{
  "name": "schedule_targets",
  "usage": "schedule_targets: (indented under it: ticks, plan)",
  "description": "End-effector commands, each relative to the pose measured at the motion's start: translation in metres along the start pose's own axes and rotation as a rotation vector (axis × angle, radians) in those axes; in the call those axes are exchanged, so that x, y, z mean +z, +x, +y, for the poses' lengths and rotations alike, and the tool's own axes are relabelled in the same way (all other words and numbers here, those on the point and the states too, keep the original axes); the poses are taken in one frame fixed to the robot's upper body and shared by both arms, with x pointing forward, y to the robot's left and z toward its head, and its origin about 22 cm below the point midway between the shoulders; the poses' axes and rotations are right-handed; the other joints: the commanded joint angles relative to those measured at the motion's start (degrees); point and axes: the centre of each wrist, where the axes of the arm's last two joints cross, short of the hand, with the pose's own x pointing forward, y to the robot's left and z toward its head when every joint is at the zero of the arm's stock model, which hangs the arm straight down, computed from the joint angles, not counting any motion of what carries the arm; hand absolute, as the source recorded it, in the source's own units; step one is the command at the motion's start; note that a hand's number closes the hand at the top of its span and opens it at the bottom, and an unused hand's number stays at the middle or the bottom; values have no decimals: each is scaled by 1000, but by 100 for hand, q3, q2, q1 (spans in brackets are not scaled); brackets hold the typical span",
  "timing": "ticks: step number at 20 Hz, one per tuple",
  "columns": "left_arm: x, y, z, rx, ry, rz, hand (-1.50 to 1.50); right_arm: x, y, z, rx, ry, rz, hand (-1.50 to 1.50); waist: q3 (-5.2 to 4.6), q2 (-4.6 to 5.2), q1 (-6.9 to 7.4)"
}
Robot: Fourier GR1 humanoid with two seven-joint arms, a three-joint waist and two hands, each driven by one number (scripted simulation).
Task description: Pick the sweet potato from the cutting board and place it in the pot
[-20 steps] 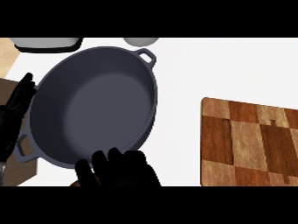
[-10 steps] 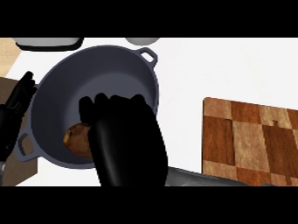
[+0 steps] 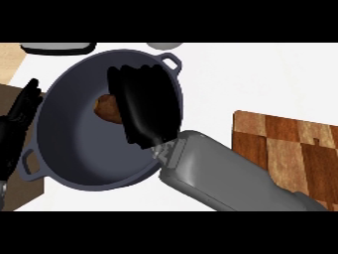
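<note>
Now the right hand (image 3: 145,106) has pushed deeper over the pot (image 3: 69,163), hiding whether its fingers still grasp the sweet potato (image 3: 107,108); release can't be confirmed.

The right hand (image 3: 145,106) fills much of the pot (image 3: 69,163); the cutting board (image 3: 303,149) lies bare.

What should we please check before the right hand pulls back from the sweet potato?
1. Sweet potato over the pot's inside: ok.
2. Sweet potato resting on the pot's floor: cannot tell.
3. Right hand inside the rim of the pot: ok.
4. Fingers released from the sweet potato: cannot tell, the hand hides that side.
5. Left hand outside the pot, open beside its left rim: ok.
6. Cutting board free of the sweet potato: ok.
</note>
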Motion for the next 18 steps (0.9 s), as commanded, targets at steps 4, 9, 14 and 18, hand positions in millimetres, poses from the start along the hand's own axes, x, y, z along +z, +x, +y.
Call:
schedule_targets:
  ticks: [4,9,14,18]
  plan:
    - [10,-43,-3,15,-9,145,0,-29,-38,37,-31,61,61,150,-233,110,133]
    - [9,-38,-10,0,-14,148,0,-38,-52,45,-179,113,99,-150,-223,93,199]
    - [2,-37,-7,-8,-14,126,0,-54,-55,45,-233,107,65,-150,-229,114,248]
    - [2,-36,-4,17,-15,143,0,-63,-47,21,-411,-27,14,-150,-222,81,207]
